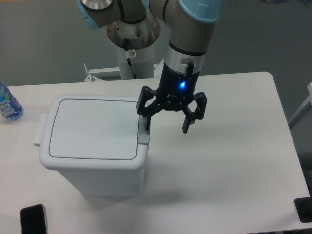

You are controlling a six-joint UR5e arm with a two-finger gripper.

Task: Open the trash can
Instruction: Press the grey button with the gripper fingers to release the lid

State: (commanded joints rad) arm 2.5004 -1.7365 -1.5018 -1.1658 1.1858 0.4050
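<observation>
Now my gripper [166, 124] hangs with jaws spread wide, one fingertip [146, 125] over the grey tab [144, 132] on the closed trash can [92, 141].

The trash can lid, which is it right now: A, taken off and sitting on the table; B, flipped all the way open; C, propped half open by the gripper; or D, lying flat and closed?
D: the lid lies flat and flush in the rim of the trash can, while the open gripper has one finger at the tab on the can's right edge.
</observation>
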